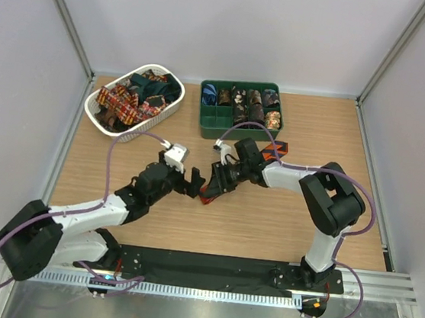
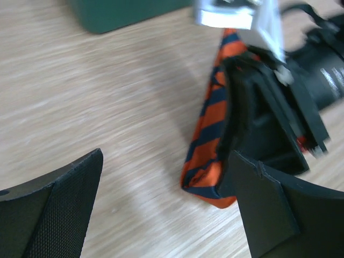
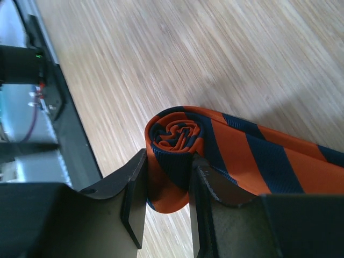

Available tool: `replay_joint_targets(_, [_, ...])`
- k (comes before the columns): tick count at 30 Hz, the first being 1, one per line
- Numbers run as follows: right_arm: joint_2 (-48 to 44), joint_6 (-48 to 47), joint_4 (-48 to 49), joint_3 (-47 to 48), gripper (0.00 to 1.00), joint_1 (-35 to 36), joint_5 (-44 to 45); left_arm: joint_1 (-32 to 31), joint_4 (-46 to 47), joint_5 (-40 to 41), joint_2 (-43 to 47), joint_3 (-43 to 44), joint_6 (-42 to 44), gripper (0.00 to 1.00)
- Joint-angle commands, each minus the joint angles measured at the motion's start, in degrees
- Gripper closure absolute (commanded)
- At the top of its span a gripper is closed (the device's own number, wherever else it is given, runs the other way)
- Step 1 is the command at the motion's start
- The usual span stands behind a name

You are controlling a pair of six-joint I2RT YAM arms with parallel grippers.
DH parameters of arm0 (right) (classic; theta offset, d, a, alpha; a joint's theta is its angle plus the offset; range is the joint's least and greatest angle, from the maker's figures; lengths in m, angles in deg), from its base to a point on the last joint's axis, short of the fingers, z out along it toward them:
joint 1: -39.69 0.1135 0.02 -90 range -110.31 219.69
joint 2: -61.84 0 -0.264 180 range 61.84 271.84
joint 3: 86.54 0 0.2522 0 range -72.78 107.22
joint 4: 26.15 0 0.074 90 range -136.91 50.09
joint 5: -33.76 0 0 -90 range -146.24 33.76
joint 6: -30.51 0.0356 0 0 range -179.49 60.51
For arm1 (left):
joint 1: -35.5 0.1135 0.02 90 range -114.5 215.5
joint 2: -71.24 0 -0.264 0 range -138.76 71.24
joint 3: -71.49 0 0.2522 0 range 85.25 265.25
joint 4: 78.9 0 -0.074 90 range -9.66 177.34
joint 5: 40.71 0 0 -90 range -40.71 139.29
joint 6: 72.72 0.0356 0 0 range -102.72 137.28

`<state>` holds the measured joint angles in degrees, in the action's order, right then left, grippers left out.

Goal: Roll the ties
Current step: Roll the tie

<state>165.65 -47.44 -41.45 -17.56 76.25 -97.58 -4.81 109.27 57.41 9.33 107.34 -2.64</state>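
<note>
The orange-and-black striped tie point(image 3: 242, 156) is partly wound into a tight roll point(image 3: 176, 133). My right gripper point(image 3: 169, 164) is shut on that roll, one finger on each side. The unrolled tail point(image 1: 276, 150) trails back under the right arm toward the green tray. In the top view the right gripper point(image 1: 213, 184) holds the roll just above the table at centre. My left gripper point(image 1: 192, 182) faces it from the left, close by and open. In the left wrist view, the left gripper point(image 2: 166, 207) has mostly table between its fingers; the end of the tie's roll point(image 2: 207, 161) shows just inside the right finger point(image 2: 269, 215).
A white oval basket point(image 1: 120, 132) at the back left holds several loose ties in plaid, green and blue. A green compartment tray point(image 1: 209, 119) at the back centre holds several rolled ties. Grey walls close in the table on three sides.
</note>
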Motion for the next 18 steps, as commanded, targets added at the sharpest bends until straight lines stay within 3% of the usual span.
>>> replay_joint_targets(1, [2.88,4.11,7.40,-2.13,0.91,-2.18,-7.07,-4.58,14.18,-5.92,-4.70,0.68,12.60,0.00])
replay_joint_targets(7, [4.91,9.03,14.19,-4.07,0.91,-5.18,-11.65,-6.35,14.55,-9.86,-11.30,4.09,19.65,0.00])
replay_joint_targets(12, [8.07,10.97,16.04,-3.81,0.91,-6.76,-13.15,-6.35,7.26,-11.28,-14.63,7.44,25.53,0.00])
replay_joint_targets(18, [9.48,12.55,18.32,-3.54,0.91,-7.29,-14.47,-6.09,0.57,-13.21,-18.33,11.40,26.78,0.05])
